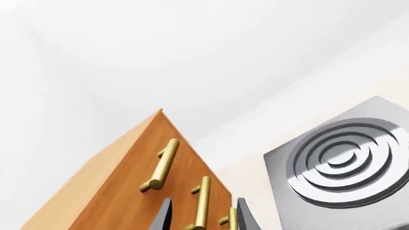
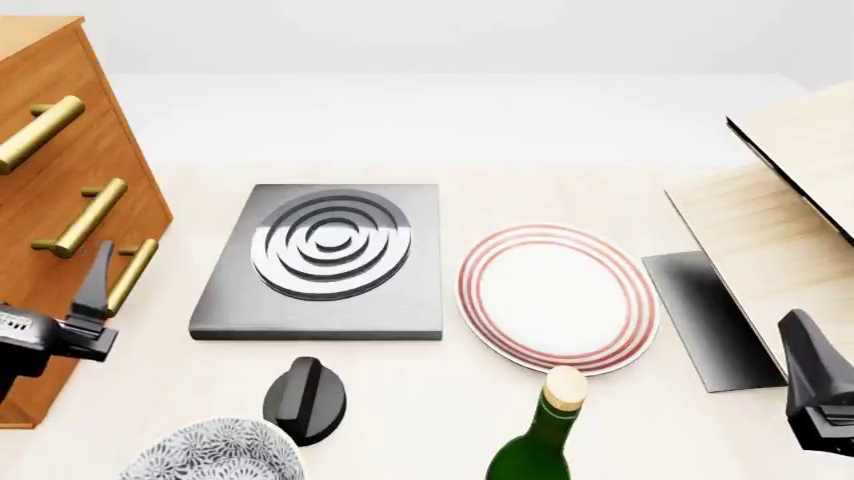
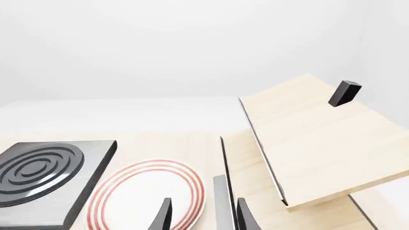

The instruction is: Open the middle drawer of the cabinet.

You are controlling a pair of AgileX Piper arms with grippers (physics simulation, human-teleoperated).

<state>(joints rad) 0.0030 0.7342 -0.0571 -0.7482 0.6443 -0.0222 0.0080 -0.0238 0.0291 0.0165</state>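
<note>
The orange-brown cabinet point(image 2: 127, 165) stands at the table's left edge, and its three brass bar handles show. The middle drawer point(image 2: 38, 200) looks shut; its handle point(image 2: 83, 218) lies between the top and lowest handles. My left gripper point(image 2: 96, 290) is open and points up at the cabinet front, beside the lowest handle point(image 2: 131, 275) and just below the middle one. In the left wrist view the middle handle point(image 1: 202, 201) shows between the open fingers of the gripper point(image 1: 203, 211); no contact shows. My right gripper point(image 2: 811, 385) is open and empty at the right, as the right wrist view point(image 3: 203, 213) also shows.
A grey slab with concentric rings point(image 2: 320, 260) lies right of the cabinet. A red-ringed white plate point(image 2: 558, 298) is at the centre. A green bottle point(image 2: 547, 440), a black knob point(image 2: 304, 400) and a patterned bowl point(image 2: 214, 455) are near the front edge. A pale wood board structure point(image 2: 787, 200) is at the right.
</note>
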